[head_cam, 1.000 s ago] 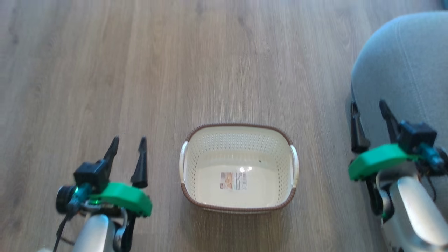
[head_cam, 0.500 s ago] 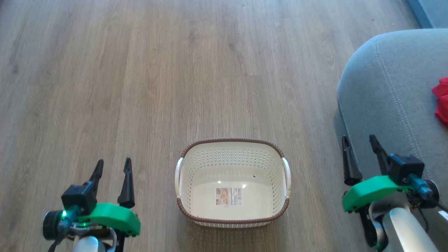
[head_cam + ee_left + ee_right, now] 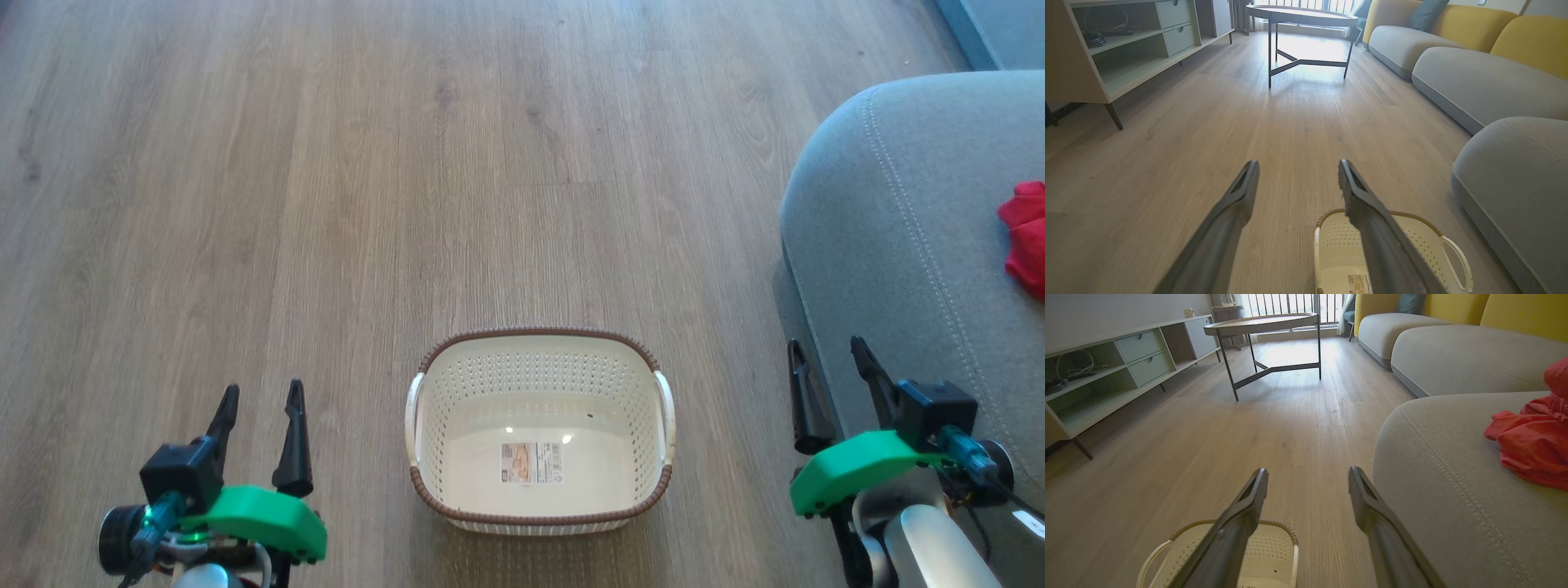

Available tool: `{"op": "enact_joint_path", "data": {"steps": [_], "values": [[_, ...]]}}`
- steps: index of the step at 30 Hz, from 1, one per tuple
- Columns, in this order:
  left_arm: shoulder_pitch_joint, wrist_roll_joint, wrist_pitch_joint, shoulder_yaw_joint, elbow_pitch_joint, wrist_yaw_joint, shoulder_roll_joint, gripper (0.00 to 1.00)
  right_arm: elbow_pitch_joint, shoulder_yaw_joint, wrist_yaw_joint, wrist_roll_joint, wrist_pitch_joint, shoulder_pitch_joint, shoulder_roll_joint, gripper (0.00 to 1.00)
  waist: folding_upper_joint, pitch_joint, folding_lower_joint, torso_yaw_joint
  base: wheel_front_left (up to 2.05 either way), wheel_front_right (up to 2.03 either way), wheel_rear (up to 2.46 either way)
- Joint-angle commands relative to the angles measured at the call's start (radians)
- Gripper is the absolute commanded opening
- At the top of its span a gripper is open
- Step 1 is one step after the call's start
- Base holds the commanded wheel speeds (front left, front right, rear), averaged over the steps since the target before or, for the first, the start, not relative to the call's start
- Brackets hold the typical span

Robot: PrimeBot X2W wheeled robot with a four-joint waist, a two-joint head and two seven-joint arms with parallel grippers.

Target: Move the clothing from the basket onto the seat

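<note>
Since the basket (image 3: 535, 333) stands empty and the clothing (image 3: 1024, 237) lies on the seat (image 3: 898, 245), the left gripper (image 3: 263, 388) and right gripper (image 3: 825, 343), jaws apart and holding nothing, are judged best parked clear of both.

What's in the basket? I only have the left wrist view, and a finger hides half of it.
Observer: No cloth. The basket holds just a label stuck to its bottom.
Operator: Then where's the clothing?
Observer: Red clothing lies on the seat, at the right edge of the head view.
Operator: And the right gripper?
Observer: The right gripper is open and holds nothing, at the seat's near corner.
</note>
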Motion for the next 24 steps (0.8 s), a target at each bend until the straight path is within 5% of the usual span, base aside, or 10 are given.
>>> {"op": "enact_joint_path", "data": {"steps": [1, 13, 14, 24], "values": [[-0.026, -0.007, -0.005, 0.028, -0.035, 0.002, 0.002, 1.00, -0.029, 0.018, 0.007, -0.009, -0.012, -0.019, 0.002, 1.00, -0.0001, 0.002, 0.0001, 0.000, 0.00, 0.00, 0.00], [-0.030, -0.030, -0.005, 0.029, -0.056, -0.007, 0.002, 1.00, -0.024, 0.015, 0.007, -0.009, -0.012, -0.030, 0.003, 1.00, -0.0001, 0.014, 0.0001, -0.002, 0.00, 0.00, 0.00], [0.000, -0.025, 0.000, -0.001, -0.017, -0.001, 0.000, 0.00, 0.007, -0.001, 0.000, -0.005, 0.001, -0.001, 0.002, 0.00, -0.0001, 0.014, 0.0001, -0.002, 0.00, 0.00, 0.00], [0.006, -0.112, 0.026, 0.009, 0.036, -0.005, -0.001, 0.00, 0.050, -0.005, 0.000, 0.080, 0.024, 0.014, 0.007, 0.00, -0.0001, 0.012, 0.0001, -0.001, 0.00, 0.00, 0.00]]}}
